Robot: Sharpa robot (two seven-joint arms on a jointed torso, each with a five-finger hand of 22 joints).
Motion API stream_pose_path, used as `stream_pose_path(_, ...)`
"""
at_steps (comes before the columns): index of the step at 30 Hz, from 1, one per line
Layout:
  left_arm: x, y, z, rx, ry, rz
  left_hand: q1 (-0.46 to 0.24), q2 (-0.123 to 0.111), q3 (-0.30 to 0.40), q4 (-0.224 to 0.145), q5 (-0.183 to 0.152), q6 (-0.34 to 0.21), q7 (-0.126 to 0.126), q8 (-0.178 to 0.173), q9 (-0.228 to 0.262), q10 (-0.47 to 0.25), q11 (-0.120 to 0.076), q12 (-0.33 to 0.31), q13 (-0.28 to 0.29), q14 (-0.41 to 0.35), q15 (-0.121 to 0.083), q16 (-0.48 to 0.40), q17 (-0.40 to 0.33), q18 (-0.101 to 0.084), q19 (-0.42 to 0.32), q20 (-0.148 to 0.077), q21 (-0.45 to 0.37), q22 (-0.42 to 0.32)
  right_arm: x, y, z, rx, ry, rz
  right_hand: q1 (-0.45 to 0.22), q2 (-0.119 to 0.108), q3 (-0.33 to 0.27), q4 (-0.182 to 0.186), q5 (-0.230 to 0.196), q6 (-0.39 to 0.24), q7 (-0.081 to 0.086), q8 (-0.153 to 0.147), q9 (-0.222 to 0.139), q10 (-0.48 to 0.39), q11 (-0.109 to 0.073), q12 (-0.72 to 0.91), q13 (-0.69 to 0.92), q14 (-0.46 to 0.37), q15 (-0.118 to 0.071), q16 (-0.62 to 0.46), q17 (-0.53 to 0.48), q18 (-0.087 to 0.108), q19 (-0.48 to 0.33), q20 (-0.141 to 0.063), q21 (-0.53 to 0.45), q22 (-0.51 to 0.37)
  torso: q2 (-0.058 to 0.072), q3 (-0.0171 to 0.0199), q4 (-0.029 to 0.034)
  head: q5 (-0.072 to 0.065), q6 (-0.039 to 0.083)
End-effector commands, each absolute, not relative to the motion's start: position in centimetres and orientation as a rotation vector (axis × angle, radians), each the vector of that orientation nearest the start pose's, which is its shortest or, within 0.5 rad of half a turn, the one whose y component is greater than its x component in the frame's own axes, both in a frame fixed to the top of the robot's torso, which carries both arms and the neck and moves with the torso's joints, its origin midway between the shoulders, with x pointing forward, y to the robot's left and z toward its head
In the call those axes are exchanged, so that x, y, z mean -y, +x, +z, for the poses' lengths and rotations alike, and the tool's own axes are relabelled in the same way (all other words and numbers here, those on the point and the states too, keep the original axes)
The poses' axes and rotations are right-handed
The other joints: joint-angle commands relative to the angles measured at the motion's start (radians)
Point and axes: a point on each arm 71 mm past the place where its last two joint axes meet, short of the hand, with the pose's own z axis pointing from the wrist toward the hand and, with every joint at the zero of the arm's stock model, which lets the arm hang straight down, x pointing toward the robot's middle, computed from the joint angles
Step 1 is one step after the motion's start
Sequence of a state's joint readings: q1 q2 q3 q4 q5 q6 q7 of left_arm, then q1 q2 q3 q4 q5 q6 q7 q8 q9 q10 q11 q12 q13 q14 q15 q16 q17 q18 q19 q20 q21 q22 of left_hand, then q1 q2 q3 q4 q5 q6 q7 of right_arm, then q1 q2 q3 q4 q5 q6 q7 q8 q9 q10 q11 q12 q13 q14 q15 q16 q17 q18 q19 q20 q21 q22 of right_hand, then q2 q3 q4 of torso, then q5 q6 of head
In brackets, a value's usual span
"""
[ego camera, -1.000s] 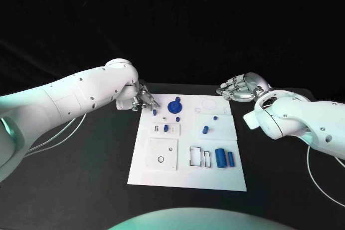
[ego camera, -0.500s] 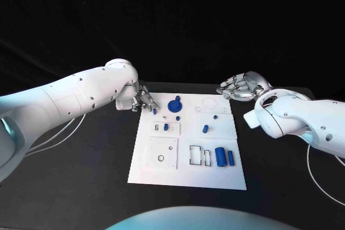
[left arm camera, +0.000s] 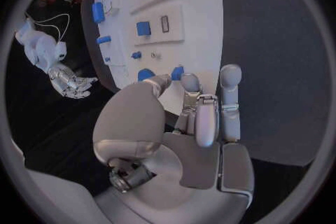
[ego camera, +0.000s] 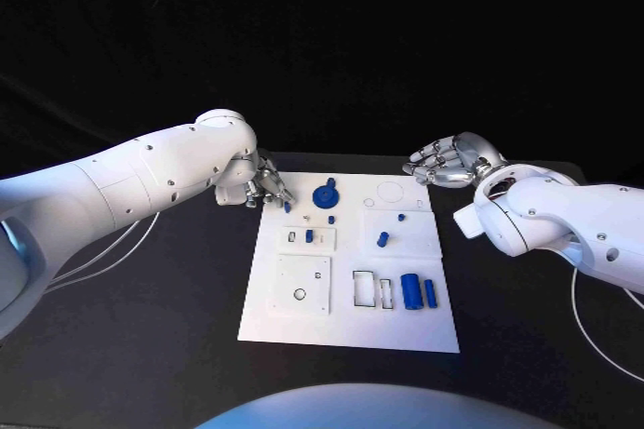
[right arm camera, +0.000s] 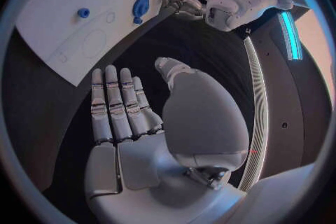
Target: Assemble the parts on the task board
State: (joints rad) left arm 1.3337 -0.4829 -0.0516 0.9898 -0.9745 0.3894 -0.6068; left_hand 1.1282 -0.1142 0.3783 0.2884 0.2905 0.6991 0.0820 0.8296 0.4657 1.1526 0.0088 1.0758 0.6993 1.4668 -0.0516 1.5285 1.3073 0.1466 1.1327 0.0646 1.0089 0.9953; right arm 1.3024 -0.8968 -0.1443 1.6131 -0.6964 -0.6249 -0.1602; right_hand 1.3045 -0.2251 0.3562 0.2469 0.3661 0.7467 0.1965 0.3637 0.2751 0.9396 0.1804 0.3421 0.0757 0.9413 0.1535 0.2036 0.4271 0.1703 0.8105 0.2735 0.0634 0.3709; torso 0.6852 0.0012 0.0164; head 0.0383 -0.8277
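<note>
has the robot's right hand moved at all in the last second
No. The right hand hovers open off the task board's far right corner, in the same spot against that corner as a second ago.

The task board [ego camera: 352, 327] is a white rectangular plate lying flat in the centre of the frame, its long side running toward the top. On its upper part sits a blue round gear [ego camera: 325, 198] with a small blue peg [ego camera: 288, 207] to its left. Near the middle stand two small blue pieces [ego camera: 310, 235] and [ego camera: 382, 241]. At the lower right lie two blue cylinders [ego camera: 410, 292] and [ego camera: 431, 293] side by side
</note>
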Motion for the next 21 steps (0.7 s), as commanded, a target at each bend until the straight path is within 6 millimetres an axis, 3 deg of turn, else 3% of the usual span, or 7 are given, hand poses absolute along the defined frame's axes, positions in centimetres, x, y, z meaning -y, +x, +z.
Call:
stream_pose_path(1,-18.63,57.17,-19.62,-2.447,-0.264,-0.241,0.019,0.003,0.01,-0.001,-0.01,0.007,-0.003,0.004,-0.001,0.006,-0.004,0.007,0.001,0.058,0.004,0.007,0.123,0.003,0.006,0.001,-0.003,0.004,22.66,48.01,-17.32,-1.647,0.702,0.813,0.009,0.001,0.001,-0.007,0.004,-0.005,0.044,0.005,-0.001,0.0,0.006,-0.005,-0.002,-0.007,0.003,-0.004,-0.002,0.013,0.002,0.001,0.005,-0.002,0.001,0.0006,0.0005,-0.001,-0.002)
stream_pose_path(5,-18.52,57.11,-19.64,-2.453,-0.268,-0.252,0.034,0.007,0.02,-0.003,-0.021,0.01,-0.005,0.006,-0.003,0.007,-0.005,0.008,0.001,0.059,0.003,0.008,0.126,0.003,0.006,0.0,-0.004,0.005,22.7,48.02,-17.36,-1.651,0.703,0.81,0.009,0.001,0.001,-0.007,0.004,-0.005,0.044,0.005,-0.001,0.0,0.006,-0.005,-0.002,-0.007,0.003,-0.005,-0.002,0.013,0.002,0.001,0.005,-0.002,0.001,-0.0002,0.0016,-0.005,-0.002)
stream_pose_path(10,-18.36,57.04,-19.66,-2.461,-0.271,-0.265,0.086,0.018,0.071,-0.011,-0.08,0.013,-0.009,0.01,-0.009,0.008,-0.01,0.008,-0.003,0.06,-0.001,0.009,0.128,0.003,0.008,-0.003,-0.005,0.012,22.68,48.03,-17.4,-1.656,0.703,0.809,0.009,0.001,0.001,-0.007,0.004,-0.005,0.044,0.005,-0.001,0.0,0.006,-0.005,-0.002,-0.007,0.003,-0.005,-0.002,0.013,0.002,0.001,0.005,-0.002,0.0,0.0006,0.0007,-0.002,-0.003)
stream_pose_path(13,-18.29,57.01,-19.68,-2.464,-0.27,-0.268,0.133,0.025,0.129,-0.036,-0.117,0.012,-0.013,0.015,-0.012,0.009,-0.013,0.007,-0.005,0.061,-0.004,0.01,0.131,0.003,0.009,-0.006,-0.006,0.017,22.68,48.04,-17.44,-1.661,0.703,0.807,0.009,0.001,0.001,-0.007,0.004,-0.006,0.044,0.005,-0.002,0.0,0.006,-0.005,-0.002,-0.008,0.004,-0.005,-0.002,0.013,0.002,0.002,0.005,-0.002,0.0,0.0002,0.0006,-0.002,-0.003)
stream_pose_path(17,-18.23,56.97,-19.7,-2.469,-0.266,-0.27,0.17,0.016,0.219,-0.084,-0.127,0.013,-0.016,0.034,-0.007,0.014,-0.016,0.004,-0.011,0.062,-0.007,0.011,0.136,0.002,0.011,-0.009,-0.006,0.025,22.78,48.06,-17.49,-1.667,0.705,0.802,0.008,0.001,0.001,-0.006,0.004,-0.007,0.045,0.005,-0.003,-0.002,0.007,-0.006,-0.004,-0.012,0.005,-0.007,-0.005,0.012,0.002,0.002,0.004,-0.004,-0.001,0.0,0.0007,-0.001,-0.004)
stream_pose_path(21,-18.28,56.91,-19.74,-2.469,-0.266,-0.272,0.163,0.001,0.314,-0.136,-0.131,0.019,-0.015,0.072,0.015,0.034,-0.018,0.0,-0.014,0.068,-0.009,0.015,0.15,0.002,0.016,-0.013,-0.002,0.039,22.83,48.09,-17.52,-1.669,0.706,0.799,0.008,0.001,0.001,-0.006,0.004,-0.007,0.045,0.005,-0.003,-0.002,0.007,-0.006,-0.004,-0.012,0.005,-0.007,-0.005,0.012,0.002,0.002,0.004,-0.004,0.0,0.0001,-0.0004,0.0,-0.002)
